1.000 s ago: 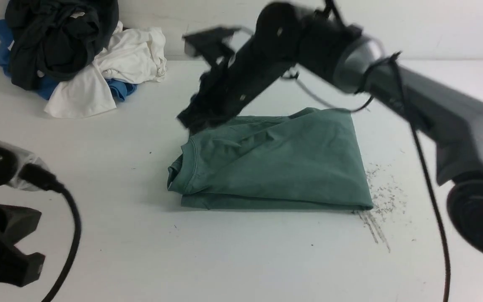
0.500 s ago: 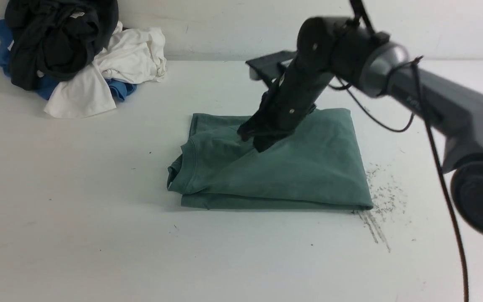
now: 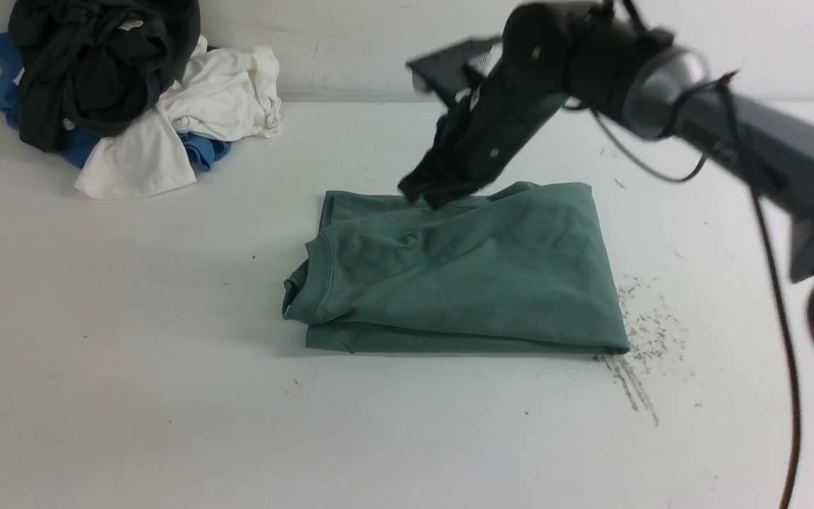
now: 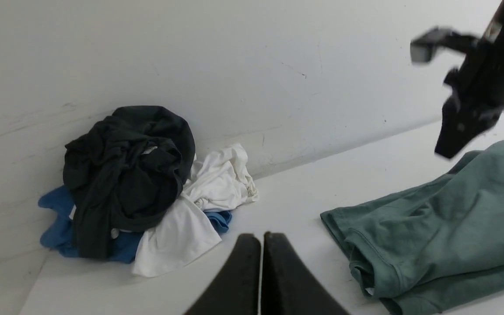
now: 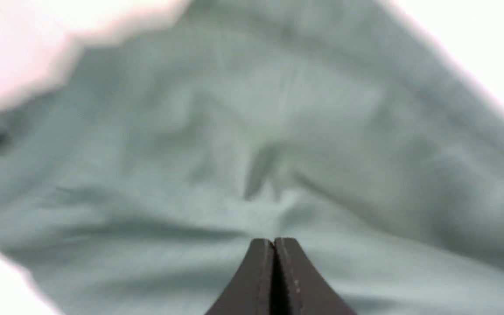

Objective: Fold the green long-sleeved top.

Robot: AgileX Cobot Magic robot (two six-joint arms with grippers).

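Your right gripper (image 3: pixel 427 194) is pinched closed on nothing, just above the far edge of the folded green top (image 3: pixel 463 276); dip again and its fingertips could snag and rumple that layer. Your left gripper (image 4: pixel 260 245), also closed and empty, sits well clear.

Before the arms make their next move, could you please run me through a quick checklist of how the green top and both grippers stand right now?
1. green top folded into a compact rectangle on the table: ok.
2. Folded edges tidy: not ok, the collar end bulges and the upper layer is creased.
3. right gripper free of cloth: ok, shut on nothing, above the top's far edge.
4. left gripper out of the way: ok, shut, empty, off to the side of the top.
5. Pile of black, white and blue clothes apart from the top: ok, it sits in the far left corner.
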